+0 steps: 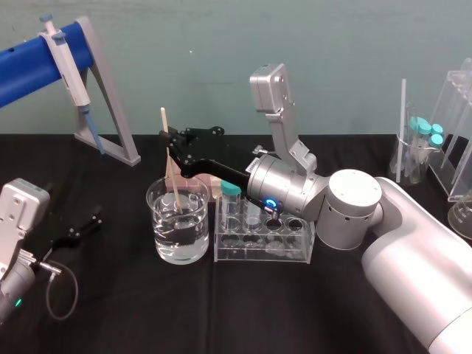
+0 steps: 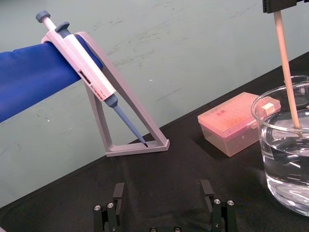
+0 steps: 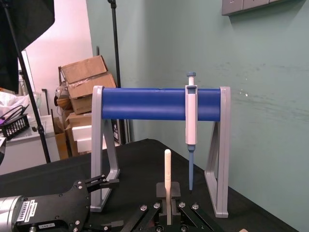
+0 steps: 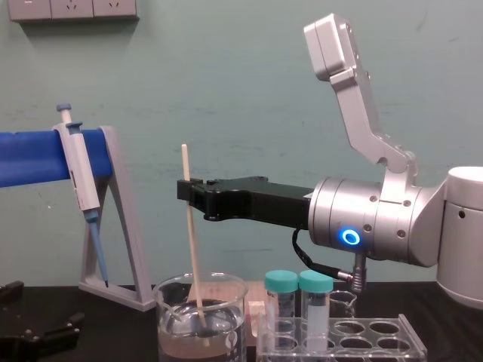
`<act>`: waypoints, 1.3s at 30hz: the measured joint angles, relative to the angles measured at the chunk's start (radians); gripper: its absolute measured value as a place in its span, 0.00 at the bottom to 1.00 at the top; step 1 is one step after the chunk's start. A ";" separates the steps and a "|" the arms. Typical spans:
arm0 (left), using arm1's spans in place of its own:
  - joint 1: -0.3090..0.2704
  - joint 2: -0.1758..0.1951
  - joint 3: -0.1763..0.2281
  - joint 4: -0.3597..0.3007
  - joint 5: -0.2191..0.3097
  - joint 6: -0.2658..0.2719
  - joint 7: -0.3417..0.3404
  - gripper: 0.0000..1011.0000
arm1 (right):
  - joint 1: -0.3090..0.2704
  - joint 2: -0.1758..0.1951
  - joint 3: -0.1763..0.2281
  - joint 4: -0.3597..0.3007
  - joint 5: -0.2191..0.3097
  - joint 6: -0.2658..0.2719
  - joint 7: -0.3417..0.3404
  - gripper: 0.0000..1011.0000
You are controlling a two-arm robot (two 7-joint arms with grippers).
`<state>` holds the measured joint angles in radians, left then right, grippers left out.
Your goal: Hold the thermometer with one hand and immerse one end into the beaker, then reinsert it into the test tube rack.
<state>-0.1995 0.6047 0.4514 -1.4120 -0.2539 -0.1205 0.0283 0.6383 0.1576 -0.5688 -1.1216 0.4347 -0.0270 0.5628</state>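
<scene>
My left gripper (image 2: 162, 191) idles, fingers spread; right gripper (image 4: 186, 193) clamps the thermometer (image 4: 192, 249), its tip in the beaker (image 4: 170, 317).

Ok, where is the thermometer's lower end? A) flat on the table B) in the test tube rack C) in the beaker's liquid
C: the right pincer grips the thermometer, its lower end dipped in the liquid of the beaker; the left pincer sits open low over the table.

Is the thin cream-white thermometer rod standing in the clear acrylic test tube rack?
No, the right gripper holds the thermometer with its lower end dipped in the wide glass beaker.
</scene>
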 joint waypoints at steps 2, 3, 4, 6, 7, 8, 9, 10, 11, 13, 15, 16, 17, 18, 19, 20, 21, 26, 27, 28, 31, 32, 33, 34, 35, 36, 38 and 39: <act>0.000 0.000 0.000 0.000 0.000 0.000 0.000 0.99 | 0.000 0.000 0.000 0.000 0.000 0.000 0.000 0.05; 0.000 0.000 0.000 0.000 0.000 0.000 0.000 0.99 | 0.000 0.000 0.000 0.000 0.000 0.000 0.000 0.05; 0.000 0.000 0.000 0.000 0.000 0.000 0.000 0.99 | 0.000 0.000 0.000 0.000 0.000 0.000 0.000 0.05; 0.000 0.000 0.000 0.000 0.000 0.000 0.000 0.99 | 0.000 0.000 0.000 0.000 0.000 0.000 0.000 0.05; 0.000 0.000 0.000 0.000 0.000 0.000 0.000 0.99 | 0.000 0.000 0.000 0.000 0.000 0.000 0.000 0.05; 0.000 0.000 0.000 0.000 0.000 0.000 0.000 0.99 | 0.000 0.000 0.000 0.000 0.000 0.000 0.000 0.05; 0.000 0.000 0.000 0.000 0.000 0.000 0.000 0.99 | 0.000 0.000 0.000 0.000 0.000 0.000 0.000 0.05; 0.000 0.000 0.000 0.000 0.000 0.000 0.000 0.99 | 0.000 0.000 0.000 0.000 0.000 0.000 0.000 0.05; 0.000 0.000 0.000 0.000 0.000 0.000 0.000 0.99 | 0.000 0.000 0.000 0.000 0.000 0.000 0.000 0.05; 0.000 0.000 0.000 0.000 0.000 0.000 0.000 0.99 | 0.000 0.000 0.000 0.000 0.000 0.000 0.000 0.05; 0.000 0.000 0.000 0.000 0.000 0.000 0.000 0.99 | 0.000 0.000 0.000 0.000 0.000 0.000 0.000 0.05; 0.000 0.000 0.000 0.000 0.000 0.000 0.000 0.99 | 0.000 0.000 0.000 0.000 0.000 0.000 0.000 0.05; 0.000 0.000 0.000 0.000 0.000 0.000 0.000 0.99 | 0.000 0.000 0.000 0.000 0.000 0.000 0.000 0.05; 0.000 0.000 0.000 0.000 0.000 0.000 0.000 0.99 | 0.000 0.000 0.000 0.000 0.000 0.000 0.000 0.05; 0.000 0.000 0.000 0.000 0.000 0.000 0.000 0.99 | 0.000 0.000 0.000 0.000 0.000 0.000 0.000 0.05; 0.000 0.000 0.000 0.000 0.000 0.000 0.000 0.99 | 0.000 0.000 0.000 0.000 0.000 0.000 0.000 0.05; 0.000 0.000 0.000 0.000 0.000 0.000 0.000 0.99 | 0.000 0.000 0.000 0.000 0.000 0.000 0.000 0.05; 0.000 0.000 0.000 0.000 0.000 0.000 0.000 0.99 | 0.000 0.000 0.000 0.000 0.000 0.000 0.000 0.05; 0.000 0.000 0.000 0.000 0.000 0.000 0.000 0.99 | 0.000 0.000 0.000 0.000 0.000 0.000 0.000 0.05; 0.000 0.000 0.000 0.000 0.000 0.000 0.000 0.99 | 0.000 0.000 0.000 0.000 -0.001 0.000 0.000 0.05; 0.000 0.000 0.000 0.000 0.000 0.000 0.000 0.99 | -0.001 0.005 -0.003 -0.019 -0.014 -0.002 -0.005 0.05; 0.000 0.000 0.000 0.000 0.000 0.000 0.000 0.99 | -0.002 0.007 -0.003 -0.027 -0.016 -0.002 -0.008 0.05; 0.000 0.000 0.000 0.000 0.000 0.000 0.000 0.99 | -0.004 0.009 -0.001 -0.042 -0.018 -0.001 -0.013 0.05; 0.000 0.000 0.000 0.000 0.000 0.000 0.000 0.99 | -0.005 0.010 0.001 -0.050 -0.018 0.002 -0.016 0.05; 0.000 0.000 0.000 0.000 0.000 0.000 0.000 0.99 | -0.007 0.012 0.005 -0.064 -0.017 0.013 -0.020 0.05; 0.000 0.000 0.000 0.000 0.000 0.000 0.000 0.99 | -0.008 0.013 0.007 -0.072 -0.016 0.018 -0.021 0.05; 0.000 0.000 0.000 0.000 0.000 0.000 0.000 0.99 | -0.009 0.016 0.010 -0.087 -0.010 0.029 -0.022 0.05; 0.000 0.000 0.000 0.000 0.000 0.000 0.000 0.99 | -0.011 0.019 0.013 -0.102 -0.004 0.041 -0.022 0.05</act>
<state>-0.1996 0.6047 0.4513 -1.4120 -0.2539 -0.1205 0.0283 0.6277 0.1761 -0.5563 -1.2238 0.4310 0.0137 0.5404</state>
